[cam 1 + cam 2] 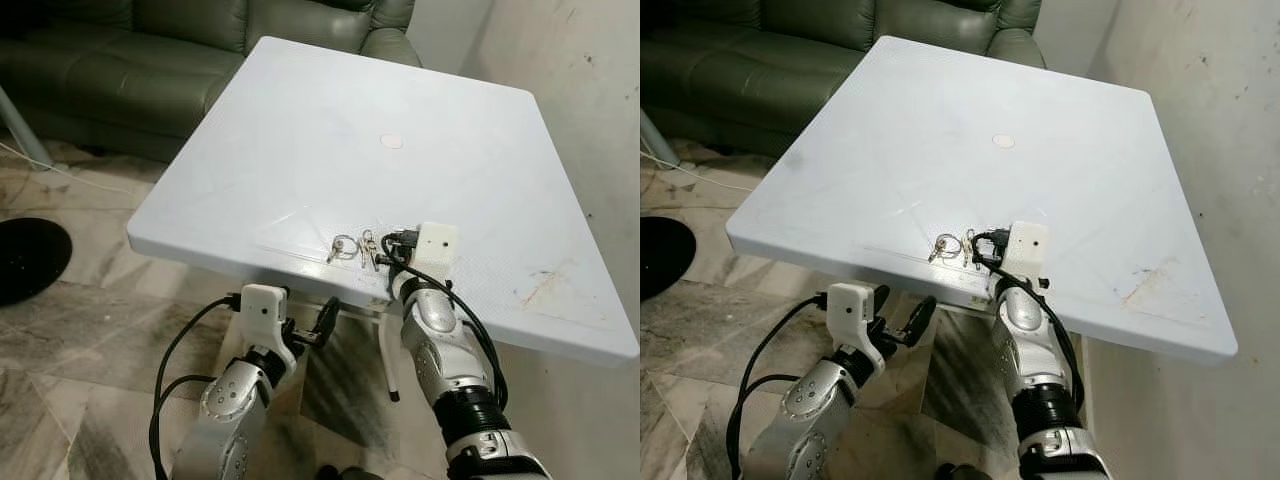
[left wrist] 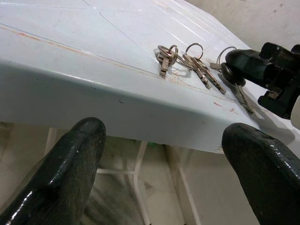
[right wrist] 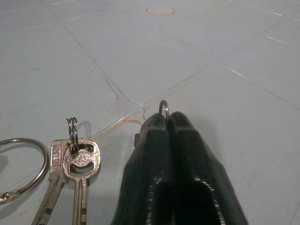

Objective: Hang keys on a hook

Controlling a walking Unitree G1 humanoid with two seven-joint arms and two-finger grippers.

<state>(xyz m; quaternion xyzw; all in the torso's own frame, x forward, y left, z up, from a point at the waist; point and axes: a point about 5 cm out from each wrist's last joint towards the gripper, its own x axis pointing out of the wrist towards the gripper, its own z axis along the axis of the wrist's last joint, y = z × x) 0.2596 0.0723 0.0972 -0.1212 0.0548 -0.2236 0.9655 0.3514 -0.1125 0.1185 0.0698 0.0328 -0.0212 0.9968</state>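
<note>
Your right hand is pinched shut on a key ring of the keys, which lie on the white desk near its front edge. Your left hand hangs spread wide just below that edge, under the keys. A green sofa stands beyond the desk.

We see a square white plastic desk, a dark green leather sofa behind it, and a marble-patterned tiled floor.

The white table carries a bunch of keys near its front edge.
</note>
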